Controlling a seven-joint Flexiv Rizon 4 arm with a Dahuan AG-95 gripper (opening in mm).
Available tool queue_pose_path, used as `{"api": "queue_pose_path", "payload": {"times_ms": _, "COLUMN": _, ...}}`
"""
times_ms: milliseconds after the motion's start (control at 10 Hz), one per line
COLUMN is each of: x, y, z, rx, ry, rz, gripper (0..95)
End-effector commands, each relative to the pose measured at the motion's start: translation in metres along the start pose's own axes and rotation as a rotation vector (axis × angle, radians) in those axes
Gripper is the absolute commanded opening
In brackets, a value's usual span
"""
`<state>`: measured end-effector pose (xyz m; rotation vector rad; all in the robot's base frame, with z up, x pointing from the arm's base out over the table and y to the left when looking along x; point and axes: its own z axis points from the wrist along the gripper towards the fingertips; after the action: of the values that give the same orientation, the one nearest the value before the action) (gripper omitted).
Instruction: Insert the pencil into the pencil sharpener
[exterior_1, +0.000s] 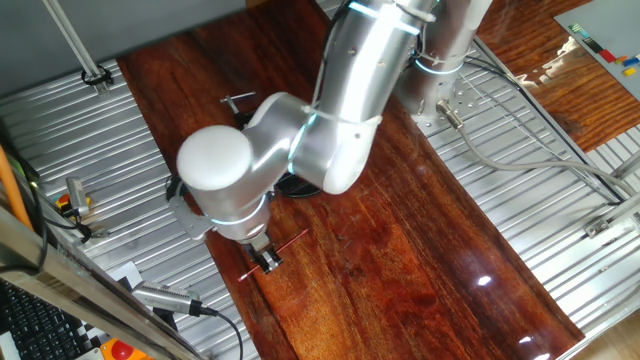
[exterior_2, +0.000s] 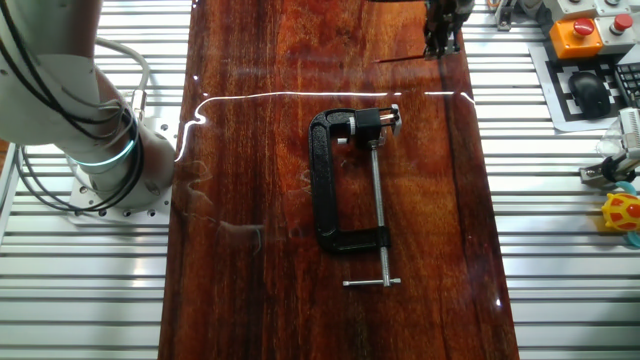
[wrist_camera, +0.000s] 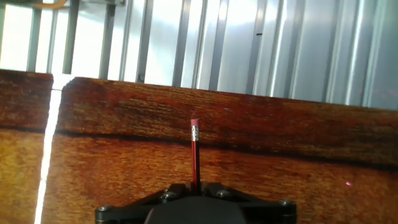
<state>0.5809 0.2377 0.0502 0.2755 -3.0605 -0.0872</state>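
Note:
My gripper (exterior_1: 266, 259) is shut on the thin red pencil (exterior_1: 290, 246) and holds it low over the dark wood board (exterior_1: 400, 260), near the board's edge. In the hand view the pencil (wrist_camera: 195, 155) sticks straight out from between the closed jaws of the gripper (wrist_camera: 196, 186), its ferrule and eraser end pointing away. In the other fixed view the gripper (exterior_2: 440, 40) is at the far top right, and the pencil (exterior_2: 400, 57) points left. A tiny silvery block, the pencil sharpener (exterior_2: 389, 118), sits at the black clamp's upper jaw, well apart from the gripper.
The black C-shaped clamp (exterior_2: 322, 180) with its steel screw (exterior_2: 379, 210) lies in the middle of the board. In one fixed view the arm hides most of it. Ribbed metal table (exterior_2: 570, 250) surrounds the board. A button box (exterior_2: 580, 30) and cables lie off to the side.

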Motion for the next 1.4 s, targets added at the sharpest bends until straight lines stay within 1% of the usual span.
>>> {"api": "queue_pose_path", "payload": {"times_ms": 100, "x": 0.001, "y": -0.001, "z": 0.000, "rx": 0.000, "ry": -0.008, "rz": -0.037, "gripper": 0.0}}
{"api": "queue_pose_path", "payload": {"times_ms": 300, "x": 0.001, "y": 0.001, "z": 0.000, "rx": 0.005, "ry": -0.005, "rz": -0.020, "gripper": 0.0}}
{"api": "queue_pose_path", "payload": {"times_ms": 400, "x": -0.002, "y": 0.009, "z": 0.004, "rx": 0.007, "ry": -0.004, "rz": -0.015, "gripper": 0.0}}
{"api": "queue_pose_path", "payload": {"times_ms": 500, "x": -0.007, "y": 0.020, "z": 0.014, "rx": 0.007, "ry": -0.010, "rz": -0.001, "gripper": 0.0}}
{"api": "queue_pose_path", "payload": {"times_ms": 600, "x": -0.009, "y": 0.023, "z": 0.018, "rx": 0.006, "ry": -0.012, "rz": 0.009, "gripper": 0.0}}
{"api": "queue_pose_path", "payload": {"times_ms": 700, "x": -0.012, "y": 0.021, "z": 0.020, "rx": 0.007, "ry": -0.012, "rz": 0.006, "gripper": 0.0}}
{"api": "queue_pose_path", "payload": {"times_ms": 800, "x": -0.015, "y": 0.016, "z": 0.019, "rx": 0.006, "ry": -0.011, "rz": -0.008, "gripper": 0.0}}
{"api": "queue_pose_path", "payload": {"times_ms": 1000, "x": -0.019, "y": 0.002, "z": 0.012, "rx": 0.006, "ry": -0.001, "rz": -0.031, "gripper": 0.0}}
{"api": "queue_pose_path", "payload": {"times_ms": 1100, "x": -0.020, "y": -0.005, "z": 0.009, "rx": 0.006, "ry": 0.002, "rz": -0.043, "gripper": 0.0}}
{"api": "queue_pose_path", "payload": {"times_ms": 1200, "x": -0.018, "y": -0.016, "z": 0.005, "rx": 0.005, "ry": 0.007, "rz": -0.058, "gripper": 0.0}}
{"api": "queue_pose_path", "payload": {"times_ms": 1400, "x": -0.011, "y": -0.029, "z": -0.001, "rx": 0.004, "ry": 0.014, "rz": -0.075, "gripper": 0.0}}
